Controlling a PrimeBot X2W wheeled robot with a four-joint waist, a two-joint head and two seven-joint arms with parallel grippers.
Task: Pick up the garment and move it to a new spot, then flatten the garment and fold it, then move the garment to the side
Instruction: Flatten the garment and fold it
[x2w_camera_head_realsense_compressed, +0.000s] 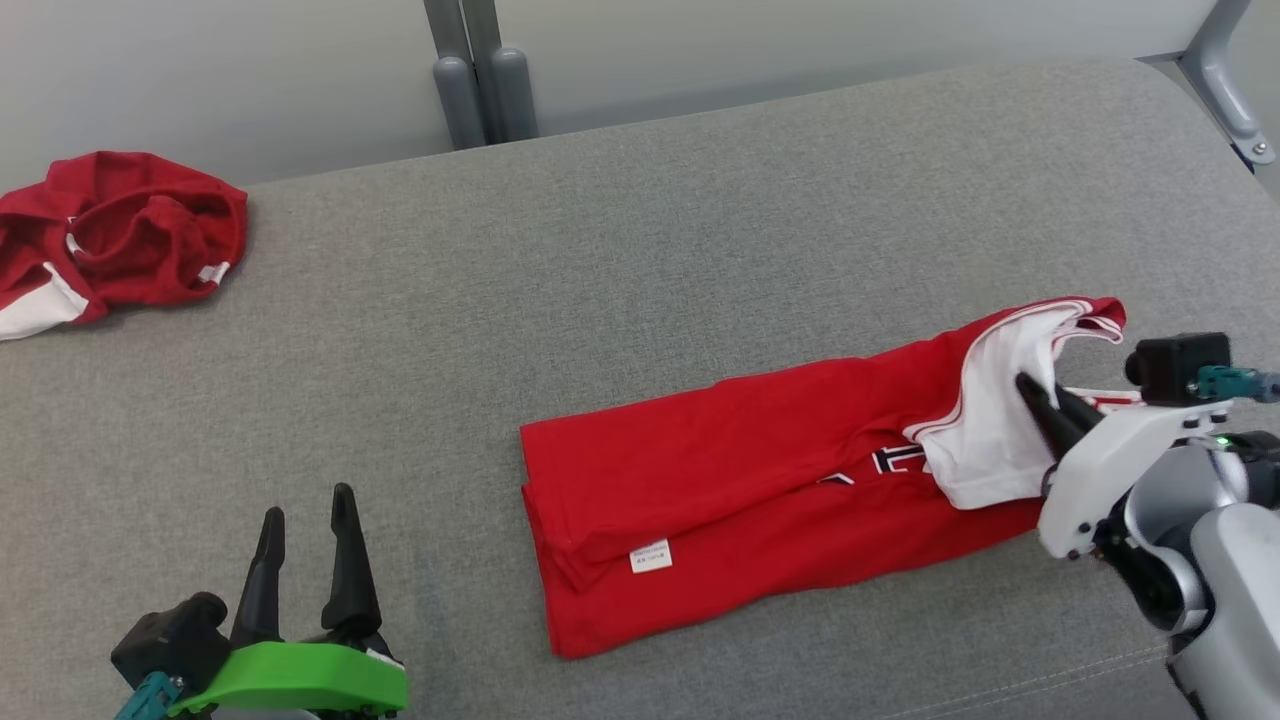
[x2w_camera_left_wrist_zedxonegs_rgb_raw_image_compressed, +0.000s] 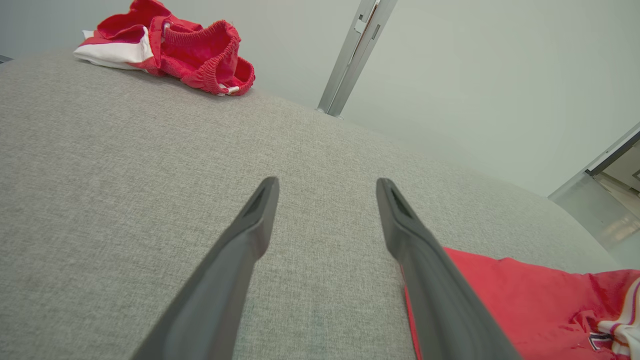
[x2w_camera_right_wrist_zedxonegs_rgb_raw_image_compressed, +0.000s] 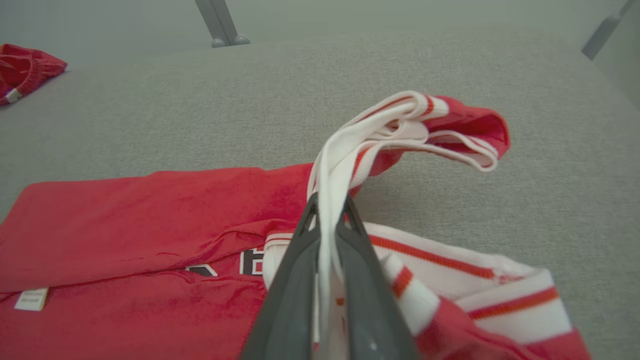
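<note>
Grey woven fabric covers the worktop (x2w_camera_head_realsense_compressed: 640, 250), and on it, right of centre and toward the near edge, you have the garment (x2w_camera_head_realsense_compressed: 740, 470): a red sleeveless top already doubled into a long band running left to right. Its white-trimmed shoulder end is lifted and curled over at the right. Far off at the left corner sits a crumpled bundle of red clothing (x2w_camera_head_realsense_compressed: 120, 230), well apart from your work; leave it alone.

Your right tool (x2w_camera_head_realsense_compressed: 1040, 390) is clamped tight on that white-trimmed end, and the right wrist view shows the strap pinched between the fingers. Your left tool (x2w_camera_head_realsense_compressed: 305, 505) hovers over bare worktop at the near left, fingers spread wide and holding nothing.

This looks like the cross fold. To do it well, carry the gripped end low and straight toward the left edge, near the white label (x2w_camera_head_realsense_compressed: 650, 556), so both layers travel together and the band stays square. Lifting high would likely drag the lower layer. Consider pinning the middle with the left tool, and let go only once the edges line up.
</note>
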